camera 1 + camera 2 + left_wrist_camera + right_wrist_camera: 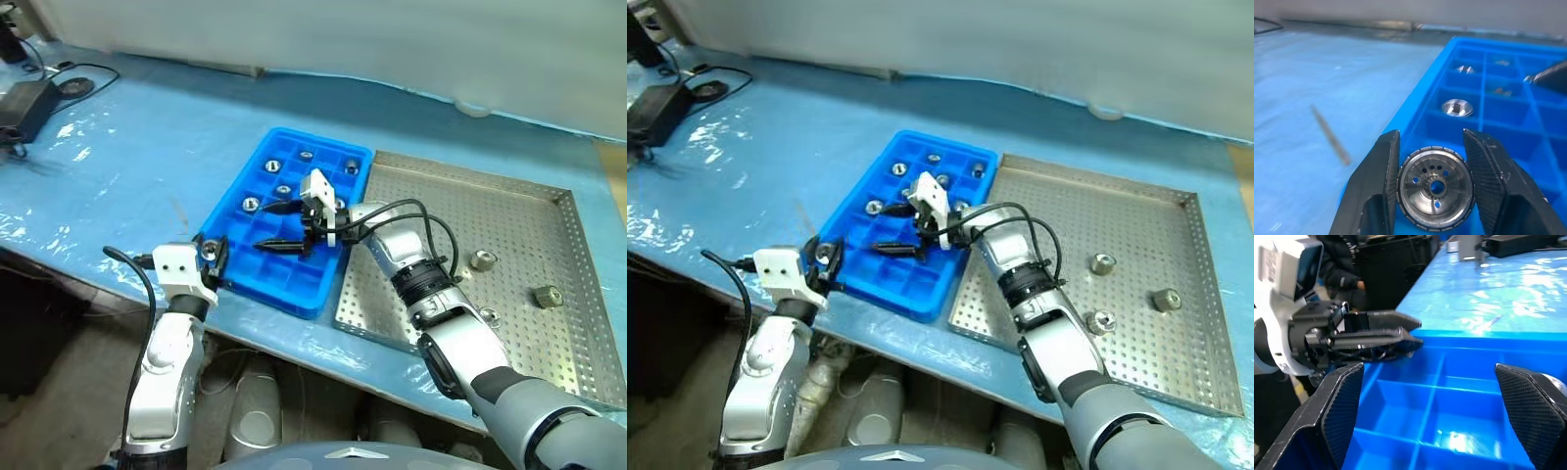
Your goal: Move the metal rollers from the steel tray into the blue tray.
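The blue tray (286, 291) lies left of the steel tray (509, 211), and several metal rollers (282, 191) sit in its far compartments. Three more rollers (481, 260) rest on the steel tray's perforated floor. My left gripper (211, 257) is at the blue tray's near left corner, shut on one roller (1435, 188) whose holed face is turned toward the wrist camera. My right gripper (280, 227) hovers over the middle of the blue tray, pointing left, open with nothing between its fingers (1342, 411). The right wrist view looks across at the left gripper (1378, 338).
A wrinkled blue plastic sheet (147, 147) covers the table. A black power adapter (24, 106) with cables lies at the far left. The table's front edge (98, 274) runs just under my left gripper. A pale wall (392, 39) borders the back.
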`<state>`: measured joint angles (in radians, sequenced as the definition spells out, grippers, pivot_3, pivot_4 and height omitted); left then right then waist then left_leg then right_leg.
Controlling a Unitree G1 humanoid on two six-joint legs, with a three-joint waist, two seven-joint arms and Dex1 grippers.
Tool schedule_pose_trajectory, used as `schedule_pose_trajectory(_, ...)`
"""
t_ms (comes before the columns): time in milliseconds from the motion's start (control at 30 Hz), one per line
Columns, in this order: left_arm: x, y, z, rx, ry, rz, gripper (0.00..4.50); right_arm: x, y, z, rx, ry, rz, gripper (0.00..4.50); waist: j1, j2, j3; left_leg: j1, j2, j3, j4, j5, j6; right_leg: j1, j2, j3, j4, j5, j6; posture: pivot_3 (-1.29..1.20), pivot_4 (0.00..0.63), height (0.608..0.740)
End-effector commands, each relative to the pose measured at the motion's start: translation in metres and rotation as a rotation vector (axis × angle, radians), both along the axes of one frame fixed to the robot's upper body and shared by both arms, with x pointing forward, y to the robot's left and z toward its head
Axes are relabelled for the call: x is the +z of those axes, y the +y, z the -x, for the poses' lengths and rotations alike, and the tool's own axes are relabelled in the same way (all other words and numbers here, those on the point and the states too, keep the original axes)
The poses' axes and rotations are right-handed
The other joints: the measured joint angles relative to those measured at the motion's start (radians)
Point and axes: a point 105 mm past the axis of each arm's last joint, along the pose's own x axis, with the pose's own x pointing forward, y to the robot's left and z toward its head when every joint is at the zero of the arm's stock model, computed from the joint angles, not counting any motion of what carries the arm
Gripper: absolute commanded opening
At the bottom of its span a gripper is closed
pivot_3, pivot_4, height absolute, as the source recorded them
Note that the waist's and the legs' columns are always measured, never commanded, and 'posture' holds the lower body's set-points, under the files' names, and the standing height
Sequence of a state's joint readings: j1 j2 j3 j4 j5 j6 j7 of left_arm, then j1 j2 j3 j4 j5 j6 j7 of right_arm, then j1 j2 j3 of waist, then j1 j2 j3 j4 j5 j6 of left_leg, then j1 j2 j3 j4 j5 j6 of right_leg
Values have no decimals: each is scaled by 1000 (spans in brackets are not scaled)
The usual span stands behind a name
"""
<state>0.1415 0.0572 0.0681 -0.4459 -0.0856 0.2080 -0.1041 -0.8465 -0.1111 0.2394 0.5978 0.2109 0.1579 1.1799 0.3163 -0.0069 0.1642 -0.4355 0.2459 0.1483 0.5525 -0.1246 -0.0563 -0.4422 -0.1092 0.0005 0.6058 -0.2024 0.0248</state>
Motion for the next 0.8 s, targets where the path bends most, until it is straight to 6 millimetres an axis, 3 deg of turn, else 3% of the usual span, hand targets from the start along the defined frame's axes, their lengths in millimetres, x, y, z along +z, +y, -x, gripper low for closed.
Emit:
schedule_pose_trajectory(33, 7, 2, 3, 20, -21, -10, 1661, 5, 7, 7, 40, -26, -16, 4500, 9, 0, 0, 1, 0, 0, 0, 0, 0, 1, 0, 0, 0, 0, 0, 626, 150, 740)
schedule_pose_trajectory(367, 10, -3, -5, -38, -20, 23, 1661, 3, 5, 6, 17, -18, -25, 4500, 37, 0, 0, 1, 0, 0, 0, 1, -2, 1, 1, 1, 0, 0, 0, 576, 150, 740)
schedule_pose_trajectory(633, 24, -20, -31, -162, -66, 16, 4379, 11, -11, -4, -75, -53, -37, 4500, 31, 1, 0, 3, -1, -1, 0, 2, -3, 2, 1, 1, 3, 1, 0, 443, 150, 740)
schedule_pose_trajectory(800, 33, -35, -57, -265, -88, 13, 4487, 18, -40, -10, -197, -74, -51, 4500, 15, 2, -1, 6, -1, -1, 1, 3, -4, 5, 1, 2, 3, 1, 0, 267, 150, 740)
